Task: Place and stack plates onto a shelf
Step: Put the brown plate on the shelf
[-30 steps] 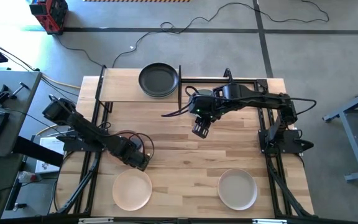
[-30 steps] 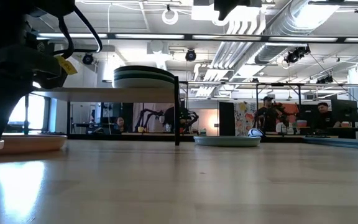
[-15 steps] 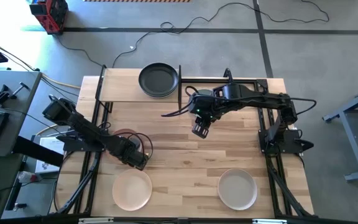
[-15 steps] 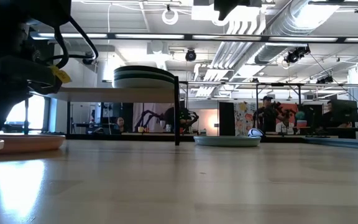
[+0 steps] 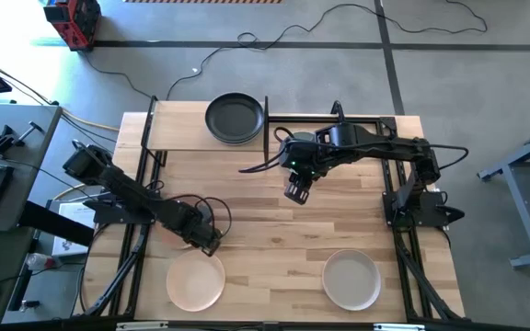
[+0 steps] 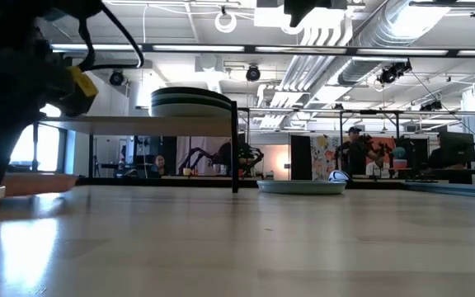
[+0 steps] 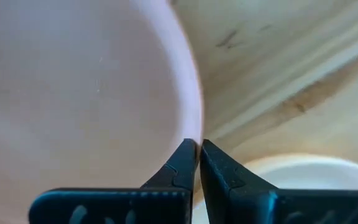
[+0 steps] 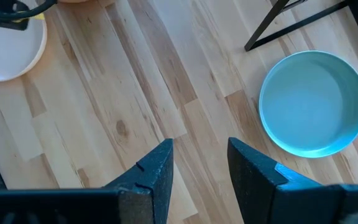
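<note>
A peach-pink plate (image 7: 86, 81) lies on the tabletop at the left, mostly hidden under my left gripper (image 5: 210, 241) in the high view; the gripper is shut on its rim. A beige plate (image 5: 196, 280) lies just nearer, and a white plate (image 5: 352, 280) lies at the near right. The shelf (image 5: 178, 124) at the far left carries a stack of plates with a black plate (image 5: 235, 118) on top. My right gripper (image 5: 295, 192) hangs open above mid-table, holding nothing. A pale blue plate (image 8: 312, 102) lies below it. My left gripper pinches the peach-pink plate's rim (image 7: 195, 127) between its two fingers, one finger on the inner side and one on the outer, on the side toward the beige plate. The fingers come from above, pointing down. In the low view the plate (image 6: 44, 183) sits low at the tabletop.
The shelf's thin black legs (image 6: 236, 148) stand on the far part of the table. Black frame rails (image 5: 394, 198) run along the table's left and right sides. Bare wood lies at mid-table between the plates.
My left gripper has shut on the peach-pink plate's rim and rolled slightly about its own axis without changing place. My right gripper has kept still.
</note>
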